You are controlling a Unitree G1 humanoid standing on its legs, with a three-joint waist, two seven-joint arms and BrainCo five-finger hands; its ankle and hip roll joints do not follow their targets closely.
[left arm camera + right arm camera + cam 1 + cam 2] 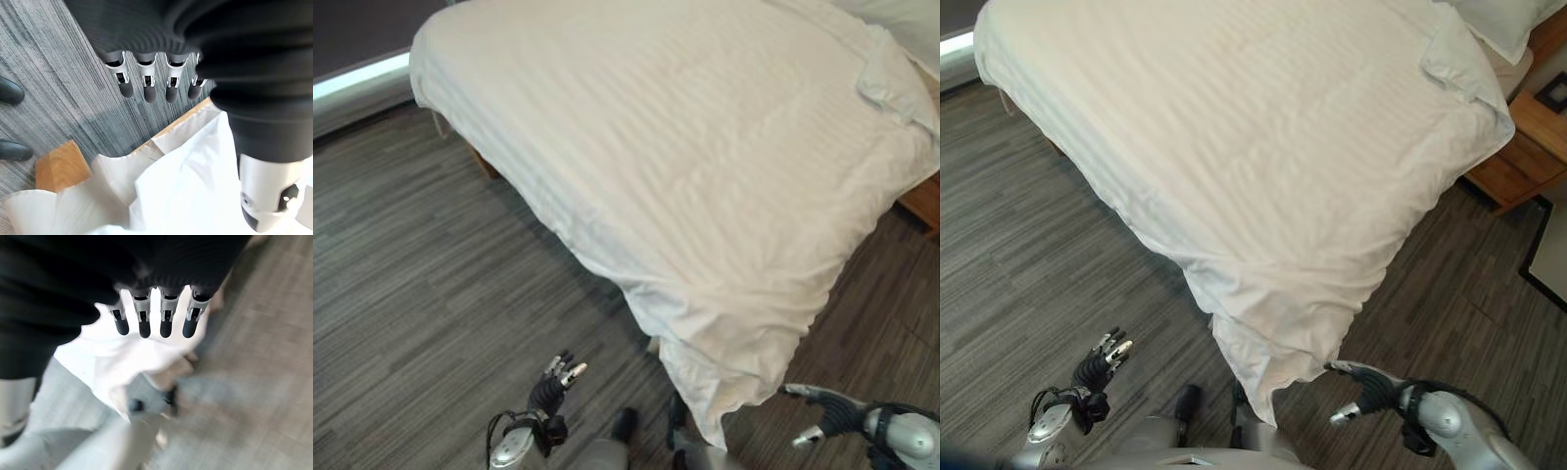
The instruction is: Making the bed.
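Standing farther off than the right one in the head views, the left robot hand (555, 387) is seen low over the grey striped floor (421, 294), with its fingers (149, 88) straight and loosely spread and nothing held; its own wrist view confirms this. The right robot hand (1371, 390) is seen on the other side of the hanging corner (1258, 377) of the duvet, just beside it. Its fingers (143, 322) are extended and its thumb stands apart; no cloth is gripped.

The white duvet (685, 166) is spread over the bed and covers most of it. At the near corner of the bed it overhangs in a bunched, drooping point that hangs down towards the floor. Along the left edge of the bed the duvet falls over the side, and part of the wooden bed frame (61, 164) is exposed beneath it in the left wrist view. At the far right corner of the bed the duvet is folded back and rumpled (1449, 59), with a pillow (1503, 24) beyond it and a wooden nightstand (1528, 137) beside the bed.

The duvet is judged to be soft, limp and bulky, light for its size, and not fragile. It is expected to sag and fold wherever it is unsupported, and to drag on the mattress when pulled. Hold is best taken at the hanging near corner and along the adjoining hem, with the cloth pinched well in from the edge so that it is not slipped out of.
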